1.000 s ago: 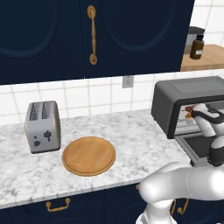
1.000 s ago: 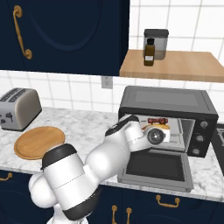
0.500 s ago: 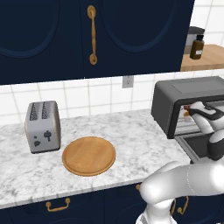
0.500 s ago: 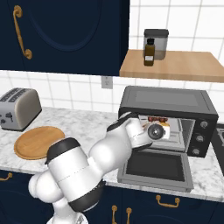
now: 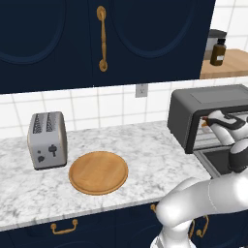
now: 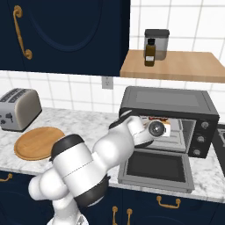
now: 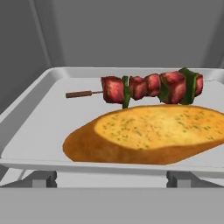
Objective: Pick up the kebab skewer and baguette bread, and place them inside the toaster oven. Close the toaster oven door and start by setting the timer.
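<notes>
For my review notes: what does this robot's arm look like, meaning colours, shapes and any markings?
The arm is built of glossy white, rounded, bulbous segments, with dark grey to black bands at the joints. Its hand carries a round dark disc with a light ring. No cables or printed markings can be made out.

Inside the matt dark-grey metal toaster oven (image 6: 169,105), the baguette bread (image 7: 148,133) looks crusty and rough, the kebab skewer (image 7: 144,89) glossy. Left of it lie a smooth wooden board (image 5: 98,172), a brushed-metal toaster (image 5: 47,140) and a polished marble counter (image 5: 145,155).
</notes>
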### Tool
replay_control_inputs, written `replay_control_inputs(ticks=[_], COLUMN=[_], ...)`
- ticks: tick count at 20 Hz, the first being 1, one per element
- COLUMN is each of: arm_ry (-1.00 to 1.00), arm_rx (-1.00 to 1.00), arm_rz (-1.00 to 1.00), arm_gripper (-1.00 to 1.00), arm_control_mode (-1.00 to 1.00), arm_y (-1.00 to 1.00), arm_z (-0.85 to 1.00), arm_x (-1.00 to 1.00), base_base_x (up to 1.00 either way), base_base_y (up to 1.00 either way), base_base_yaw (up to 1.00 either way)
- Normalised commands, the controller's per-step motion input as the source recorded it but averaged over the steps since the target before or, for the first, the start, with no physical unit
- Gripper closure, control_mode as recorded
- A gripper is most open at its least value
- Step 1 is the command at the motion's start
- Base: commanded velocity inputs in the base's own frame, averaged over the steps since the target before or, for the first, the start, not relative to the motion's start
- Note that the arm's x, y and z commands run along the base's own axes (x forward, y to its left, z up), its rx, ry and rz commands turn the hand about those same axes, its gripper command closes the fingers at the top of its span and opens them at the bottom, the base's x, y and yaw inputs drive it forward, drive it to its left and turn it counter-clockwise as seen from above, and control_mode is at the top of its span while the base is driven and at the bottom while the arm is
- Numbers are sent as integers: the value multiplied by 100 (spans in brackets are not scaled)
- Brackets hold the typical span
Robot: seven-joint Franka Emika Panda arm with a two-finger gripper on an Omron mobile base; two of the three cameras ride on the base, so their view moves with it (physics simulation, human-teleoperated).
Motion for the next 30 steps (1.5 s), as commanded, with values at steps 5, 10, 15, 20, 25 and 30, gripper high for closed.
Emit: replay_control_inputs(ticks=[5, 10, 15, 20, 25, 30], arm_ry=[0, 0, 1, 0, 0, 0], arm_rx=[0, 0, 0, 0, 0, 0], arm_rz=[0, 0, 0, 0, 0, 0], arm_gripper=[-100, -100, -100, -100, -100, -100], arm_control_mode=[-100, -100, -100, -100, -100, -100], arm_y=[0, 0, 0, 0, 0, -6], arm_z=[0, 0, 0, 0, 4, 38], arm_x=[11, -2, -31, -48, -60, -56], base_base_x=[0, 0, 0, 0, 0, 0], base_base_y=[0, 0, 0, 0, 0, 0], base_base_yaw=[0, 0, 0, 0, 0, 0])
